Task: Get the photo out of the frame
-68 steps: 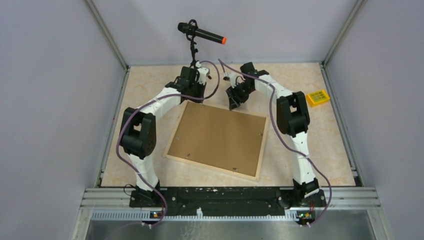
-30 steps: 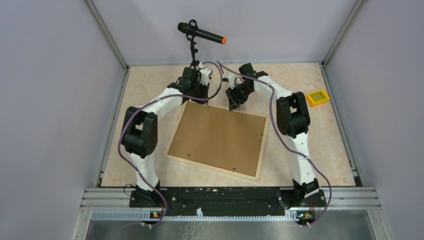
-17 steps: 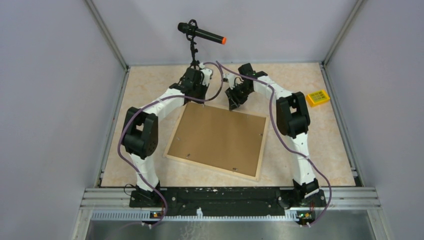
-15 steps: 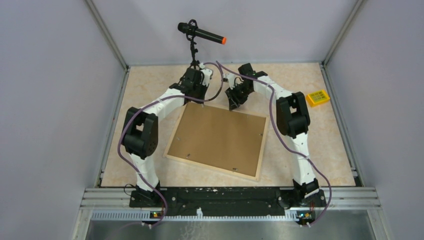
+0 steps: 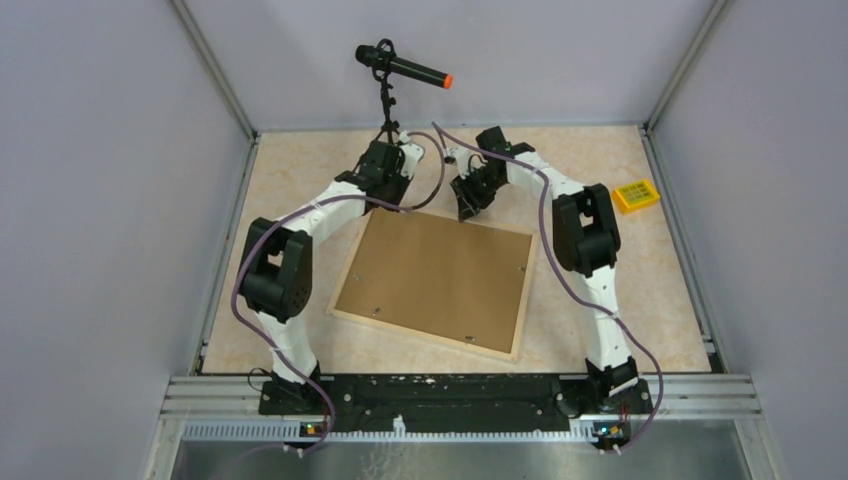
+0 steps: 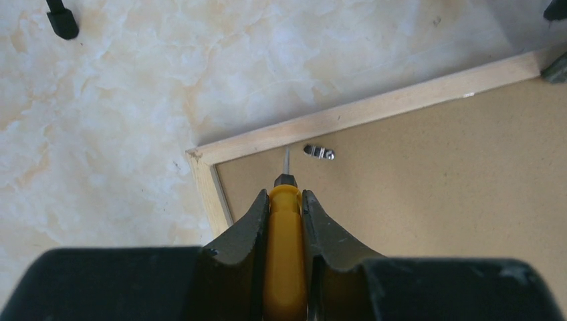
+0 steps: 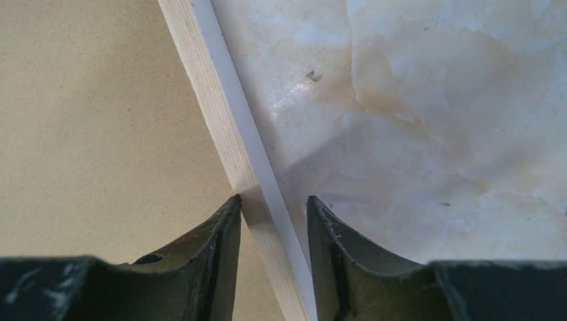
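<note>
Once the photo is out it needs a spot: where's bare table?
Bare table: the far-left corner, and the right strip in front of the yellow box. Crowded on the frame, far edge: left gripper holding a screwdriver, right gripper astride the rim.

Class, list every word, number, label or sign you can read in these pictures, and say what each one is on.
No text can be read.
Yellow box: green squares on top, too small to read.
Frame back: plain brown, no writing.
Screwdriver handle: plain yellow, no print.
</note>
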Controlling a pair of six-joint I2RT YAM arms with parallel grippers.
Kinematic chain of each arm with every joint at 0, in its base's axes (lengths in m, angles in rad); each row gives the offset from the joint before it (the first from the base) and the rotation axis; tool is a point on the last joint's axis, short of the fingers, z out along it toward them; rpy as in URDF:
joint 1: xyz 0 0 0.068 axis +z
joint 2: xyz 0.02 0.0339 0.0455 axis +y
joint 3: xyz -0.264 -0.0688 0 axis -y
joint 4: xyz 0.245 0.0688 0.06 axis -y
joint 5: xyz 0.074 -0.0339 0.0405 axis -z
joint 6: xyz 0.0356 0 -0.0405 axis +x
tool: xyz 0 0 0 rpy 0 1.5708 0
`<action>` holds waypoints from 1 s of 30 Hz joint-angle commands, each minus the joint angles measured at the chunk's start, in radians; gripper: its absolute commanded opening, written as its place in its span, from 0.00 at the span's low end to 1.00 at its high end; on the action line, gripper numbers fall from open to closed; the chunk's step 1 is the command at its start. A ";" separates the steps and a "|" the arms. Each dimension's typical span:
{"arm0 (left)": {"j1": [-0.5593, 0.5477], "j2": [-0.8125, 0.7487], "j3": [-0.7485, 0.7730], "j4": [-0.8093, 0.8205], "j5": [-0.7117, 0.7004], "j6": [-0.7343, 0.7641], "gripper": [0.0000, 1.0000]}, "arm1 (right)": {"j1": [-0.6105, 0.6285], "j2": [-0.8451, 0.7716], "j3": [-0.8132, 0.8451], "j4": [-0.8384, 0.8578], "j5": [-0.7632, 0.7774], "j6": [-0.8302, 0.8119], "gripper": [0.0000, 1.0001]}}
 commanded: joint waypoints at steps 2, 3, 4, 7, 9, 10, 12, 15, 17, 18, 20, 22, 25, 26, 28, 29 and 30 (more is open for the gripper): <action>0.017 -0.048 -0.084 -0.111 0.073 0.035 0.00 | -0.009 0.025 -0.044 -0.002 0.184 -0.033 0.38; 0.017 -0.057 -0.090 -0.098 0.086 0.036 0.00 | -0.009 0.027 -0.041 -0.003 0.182 -0.032 0.38; 0.017 -0.067 -0.098 -0.083 0.099 0.039 0.00 | -0.009 0.028 -0.040 -0.003 0.179 -0.030 0.38; 0.021 -0.103 -0.125 -0.007 0.136 0.075 0.00 | -0.009 0.034 -0.034 -0.009 0.163 -0.027 0.38; 0.022 -0.112 -0.121 0.021 0.159 0.120 0.00 | -0.009 0.037 -0.027 -0.017 0.153 -0.026 0.37; 0.022 -0.111 -0.112 0.029 0.167 0.142 0.00 | -0.009 0.039 -0.024 -0.018 0.150 -0.026 0.36; 0.022 -0.100 -0.085 0.019 0.182 0.181 0.00 | -0.009 0.038 -0.022 -0.021 0.147 -0.027 0.36; 0.022 -0.061 -0.023 -0.014 0.186 0.223 0.00 | -0.009 0.038 -0.022 -0.023 0.144 -0.029 0.36; 0.023 -0.039 0.012 -0.035 0.197 0.252 0.00 | -0.009 0.038 -0.022 -0.023 0.144 -0.029 0.35; 0.022 -0.028 0.027 -0.041 0.201 0.261 0.00 | -0.009 0.038 -0.022 -0.023 0.143 -0.028 0.35; 0.022 -0.009 0.053 -0.053 0.207 0.275 0.00 | -0.009 0.039 -0.023 -0.022 0.142 -0.029 0.35; 0.022 0.004 0.073 -0.072 0.227 0.302 0.00 | -0.009 0.040 -0.023 -0.022 0.141 -0.029 0.35; 0.021 0.026 0.100 -0.112 0.250 0.359 0.00 | -0.009 0.041 -0.024 -0.020 0.142 -0.031 0.35; 0.021 0.033 0.107 -0.121 0.248 0.370 0.00 | -0.009 0.041 -0.024 -0.020 0.142 -0.031 0.35; 0.022 0.044 0.110 -0.129 0.240 0.391 0.00 | -0.009 0.044 -0.023 -0.020 0.140 -0.030 0.34; 0.021 0.048 0.109 -0.129 0.237 0.400 0.00 | -0.009 0.044 -0.025 -0.020 0.139 -0.031 0.34; 0.020 0.054 0.112 -0.129 0.231 0.406 0.00 | -0.009 0.045 -0.025 -0.020 0.138 -0.031 0.34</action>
